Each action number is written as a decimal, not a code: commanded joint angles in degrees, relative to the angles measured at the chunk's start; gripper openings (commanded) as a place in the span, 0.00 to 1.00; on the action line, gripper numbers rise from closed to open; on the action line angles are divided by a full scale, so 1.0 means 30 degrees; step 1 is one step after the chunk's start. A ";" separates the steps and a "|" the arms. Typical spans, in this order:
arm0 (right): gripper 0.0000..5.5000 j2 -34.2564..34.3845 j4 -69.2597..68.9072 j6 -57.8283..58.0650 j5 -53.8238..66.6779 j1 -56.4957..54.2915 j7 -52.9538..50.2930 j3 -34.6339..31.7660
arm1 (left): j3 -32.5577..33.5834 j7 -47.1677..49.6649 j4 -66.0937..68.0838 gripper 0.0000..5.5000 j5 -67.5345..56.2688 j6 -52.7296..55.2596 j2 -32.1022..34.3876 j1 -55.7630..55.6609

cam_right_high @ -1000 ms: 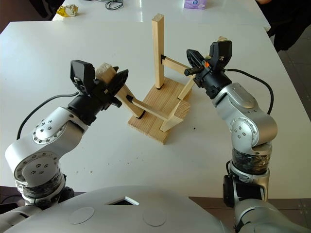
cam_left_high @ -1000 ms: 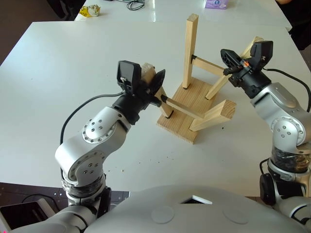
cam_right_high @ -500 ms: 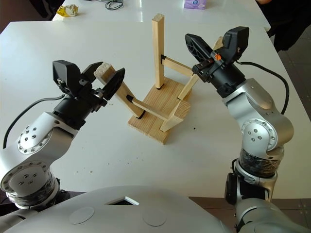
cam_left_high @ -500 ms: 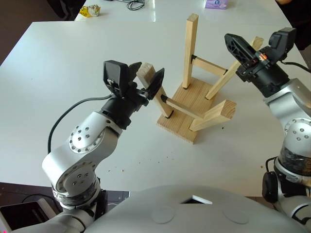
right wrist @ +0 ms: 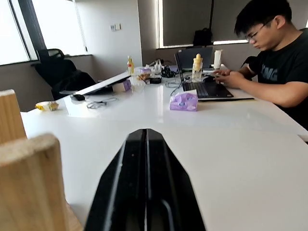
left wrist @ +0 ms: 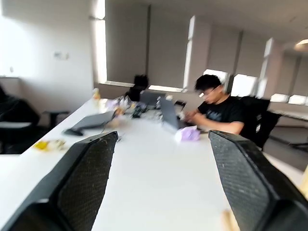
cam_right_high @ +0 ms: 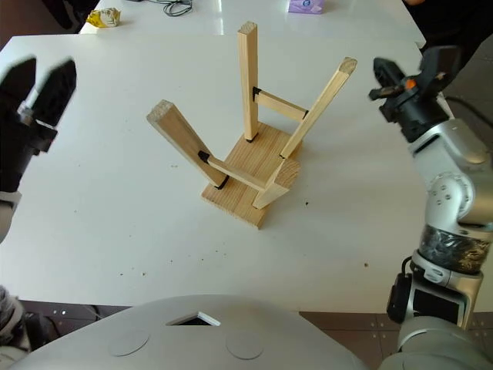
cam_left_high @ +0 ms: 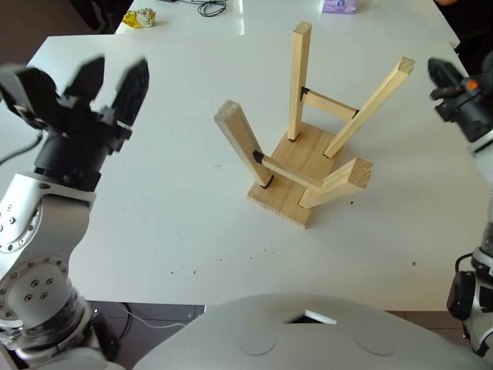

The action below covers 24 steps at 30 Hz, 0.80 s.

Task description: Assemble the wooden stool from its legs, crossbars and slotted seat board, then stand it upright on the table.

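Resting seat-down on the smooth white surface [cam_left_high: 177,177], your pale grained stool [cam_left_high: 300,154] points four square legs [cam_left_high: 299,77] upward. Left of the stool, your left gripper [cam_left_high: 114,75] holds black jaws agape; right of it, the right gripper [cam_right_high: 383,71] presses its jaws together.

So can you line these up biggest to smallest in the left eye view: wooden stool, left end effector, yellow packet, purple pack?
1. Wooden stool.
2. Left end effector, helped by being nearer the camera.
3. Yellow packet and purple pack: both tiny, far away, too alike to rank.
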 commanded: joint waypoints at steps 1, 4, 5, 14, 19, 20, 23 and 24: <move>0.00 0.1988 -0.1059 -0.0077 -0.1864 0.0575 -0.2224 0.1699 | -0.4005 -0.2347 0.3281 0.64 0.4716 -0.1247 0.0928 0.0925; 0.00 0.3139 -0.1407 0.0295 -0.2498 0.0115 -0.3393 0.2257 | -0.7003 -0.3506 0.4672 0.64 0.6714 -0.2636 -0.0101 -0.0931; 0.00 0.3487 -0.1532 0.0480 -0.2679 -0.0150 -0.3738 0.2490 | -0.7996 -0.3836 0.5070 0.64 0.7247 -0.3054 -0.0583 -0.1679; 0.00 0.6269 0.1254 -0.0134 -0.4917 -0.3440 -0.4451 0.5332 | -1.2317 -0.4717 0.4357 0.64 0.9181 -0.3457 -0.3262 -0.3401; 0.00 0.6876 0.2679 -0.1000 -0.5936 -0.3484 -0.4614 0.5384 | -1.1937 -0.3555 0.3737 0.64 1.0125 -0.2754 -0.3596 -0.2862; 0.00 0.6973 0.2844 -0.1100 -0.6085 -0.3474 -0.4663 0.5339 | -1.1775 -0.3432 0.3906 0.64 1.0374 -0.2805 -0.3634 -0.2873; 0.00 0.6962 0.2562 -0.1255 -0.6089 -0.3308 -0.4456 0.4830 | -1.0675 -0.2903 0.4491 0.64 1.1102 -0.3208 -0.3724 -0.3103; 0.00 0.6885 0.2259 -0.1351 -0.5761 -0.3279 -0.4202 0.4338 | -0.9820 -0.2667 0.4356 0.64 1.0753 -0.3232 -0.3994 -0.3213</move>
